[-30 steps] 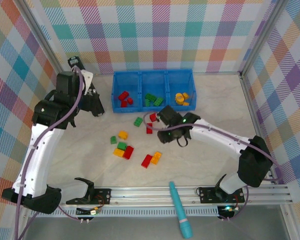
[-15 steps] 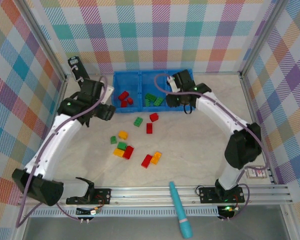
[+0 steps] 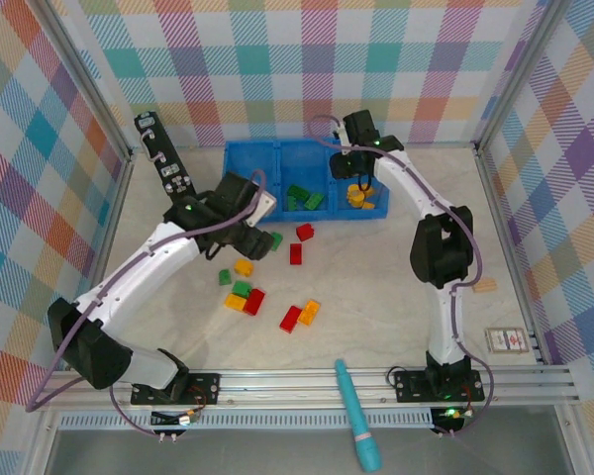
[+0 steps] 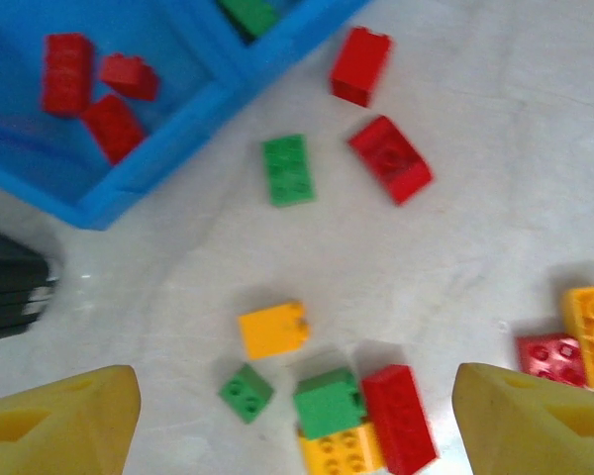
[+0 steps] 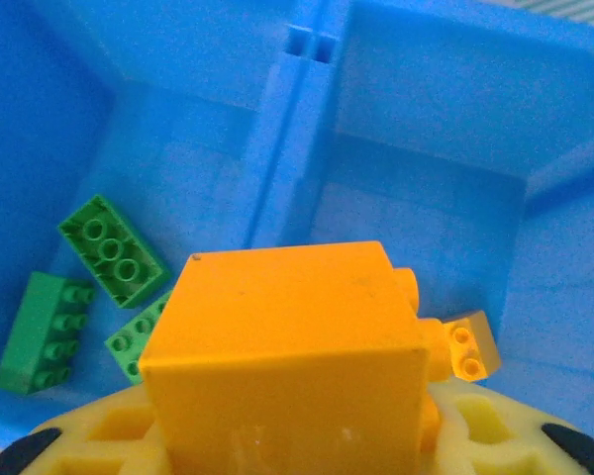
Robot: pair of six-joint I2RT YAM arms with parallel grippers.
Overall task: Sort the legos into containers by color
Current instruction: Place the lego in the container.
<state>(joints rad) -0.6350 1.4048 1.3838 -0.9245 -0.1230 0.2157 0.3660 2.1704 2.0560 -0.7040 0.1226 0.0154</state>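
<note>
two grippers divide the work: the right gripper (image 3: 360, 176) pinches an orange brick (image 5: 287, 346) above the right compartment of the blue tray (image 3: 297, 144), where orange pieces already lie; the left gripper (image 4: 297, 416), fingers spread, hovers over the loose bricks (image 4: 287, 170) on the pale marbled table (image 3: 396, 287), probably selecting the next one. pastel checked walls (image 3: 307, 69) enclose the cell

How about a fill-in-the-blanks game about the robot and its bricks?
1. The right hand holds one orange brick over the ____ tray.
2. In the left wrist view, the three bricks inside the tray are all ____.
3. The bricks in the tray's middle compartment are ____.

Missing words: blue, red, green.
</note>
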